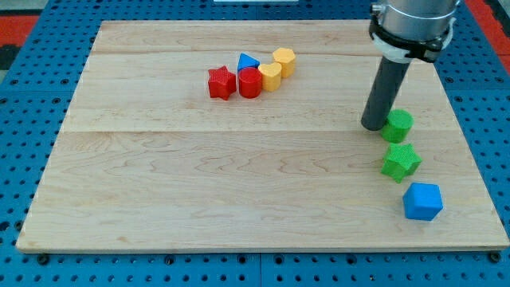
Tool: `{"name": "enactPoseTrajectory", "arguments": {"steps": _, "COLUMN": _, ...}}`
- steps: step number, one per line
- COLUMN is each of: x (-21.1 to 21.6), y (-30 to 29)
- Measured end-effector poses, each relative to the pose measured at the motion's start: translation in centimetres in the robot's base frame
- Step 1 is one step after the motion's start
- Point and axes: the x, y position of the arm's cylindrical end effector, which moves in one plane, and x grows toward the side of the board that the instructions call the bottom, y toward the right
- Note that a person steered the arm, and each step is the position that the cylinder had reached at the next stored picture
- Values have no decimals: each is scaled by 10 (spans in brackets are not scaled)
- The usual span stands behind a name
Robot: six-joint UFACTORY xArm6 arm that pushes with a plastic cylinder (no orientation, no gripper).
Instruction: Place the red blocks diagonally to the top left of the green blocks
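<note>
A red star block and a red cylinder block sit side by side near the view's top centre on the wooden board. A green cylinder block and a green star block sit at the view's right, one below the other. My tip rests on the board just left of the green cylinder, touching or nearly touching it, far right of the red blocks.
A blue triangle block and two yellow blocks crowd the red cylinder's top right. A blue cube-like block lies below the green star near the board's right edge. A blue perforated surface surrounds the board.
</note>
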Motion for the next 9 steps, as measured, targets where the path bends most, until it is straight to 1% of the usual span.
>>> {"name": "enactPoseTrajectory", "arguments": {"steps": 1, "x": 0, "y": -36}}
{"name": "enactPoseTrajectory", "arguments": {"steps": 3, "x": 1, "y": -252}}
{"name": "enactPoseTrajectory", "arguments": {"steps": 4, "x": 0, "y": -324}}
{"name": "enactPoseTrajectory", "arguments": {"steps": 5, "x": -49, "y": -386}}
{"name": "enactPoseTrajectory", "arguments": {"steps": 6, "x": -81, "y": -341}}
{"name": "enactPoseTrajectory", "arguments": {"steps": 8, "x": -90, "y": -192}}
{"name": "enactPoseTrajectory", "arguments": {"steps": 9, "x": -90, "y": -139}}
